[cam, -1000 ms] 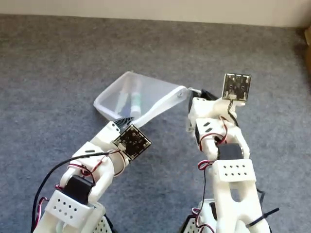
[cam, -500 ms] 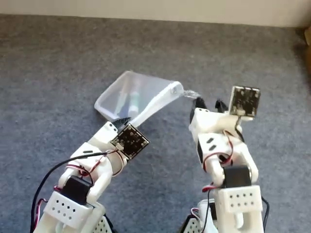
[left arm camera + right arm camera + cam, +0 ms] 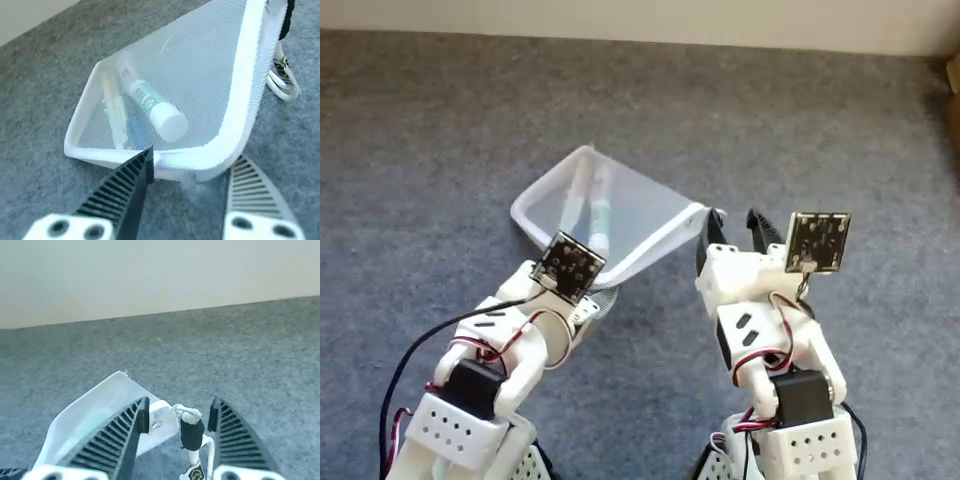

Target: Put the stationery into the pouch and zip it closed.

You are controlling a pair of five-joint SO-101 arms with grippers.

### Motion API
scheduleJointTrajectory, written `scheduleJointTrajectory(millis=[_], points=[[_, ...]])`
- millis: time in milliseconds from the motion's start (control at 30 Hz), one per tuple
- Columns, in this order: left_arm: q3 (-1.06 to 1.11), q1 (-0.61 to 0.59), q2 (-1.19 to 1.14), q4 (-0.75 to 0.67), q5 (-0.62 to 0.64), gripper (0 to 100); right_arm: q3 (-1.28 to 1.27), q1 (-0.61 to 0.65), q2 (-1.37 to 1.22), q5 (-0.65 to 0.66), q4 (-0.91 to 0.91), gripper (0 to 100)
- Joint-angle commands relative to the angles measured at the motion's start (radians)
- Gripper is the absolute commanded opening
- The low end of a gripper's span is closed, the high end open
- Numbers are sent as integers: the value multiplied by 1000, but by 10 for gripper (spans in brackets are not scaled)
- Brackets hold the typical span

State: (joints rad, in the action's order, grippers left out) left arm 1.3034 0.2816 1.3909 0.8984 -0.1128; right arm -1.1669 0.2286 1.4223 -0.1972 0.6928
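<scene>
A translucent white mesh pouch (image 3: 630,205) lies on the grey carpet. Through its mesh I see a glue stick (image 3: 600,215) and a thin pen (image 3: 572,200). The left wrist view shows the pouch (image 3: 190,75), the glue stick (image 3: 152,105) and the pen (image 3: 114,115) up close. My left gripper (image 3: 194,156) is open, with the pouch's near corner just off its fingertips; from above, the left gripper (image 3: 592,292) sits at that corner. My right gripper (image 3: 732,228) is open beside the zipper pull (image 3: 717,215). That pull (image 3: 191,432), a black tab on a white cord, hangs loose between the right gripper's (image 3: 180,402) fingers.
Grey carpet (image 3: 440,130) spreads on all sides of the pouch. A pale wall (image 3: 160,275) runs along the far edge. A brown object (image 3: 954,80) shows at the far right edge.
My right gripper let go of the zipper pull, opened and drew back. My left gripper opened off the pouch corner and pulled back. The pouch settled flatter on the carpet.
</scene>
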Motion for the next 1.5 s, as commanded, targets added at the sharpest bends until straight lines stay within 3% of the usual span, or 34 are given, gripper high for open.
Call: scheduleJointTrajectory(millis=[0,333,600,767,867,1200,1467], points=[[-105,-19,19,48,57,242,10,10,19,-14,-2,188],[-36,-25,452,161,71,235,10,10,16,-14,-2,188],[-30,-27,424,157,71,228,10,10,21,-14,2,170],[-24,-27,429,98,69,72,19,10,22,-6,2,41],[-28,-30,429,69,64,6,30,10,33,-6,2,30],[21,-275,429,66,64,27,-48,10,430,37,51,30],[154,-361,429,64,64,27,-71,4,420,84,180,30]])
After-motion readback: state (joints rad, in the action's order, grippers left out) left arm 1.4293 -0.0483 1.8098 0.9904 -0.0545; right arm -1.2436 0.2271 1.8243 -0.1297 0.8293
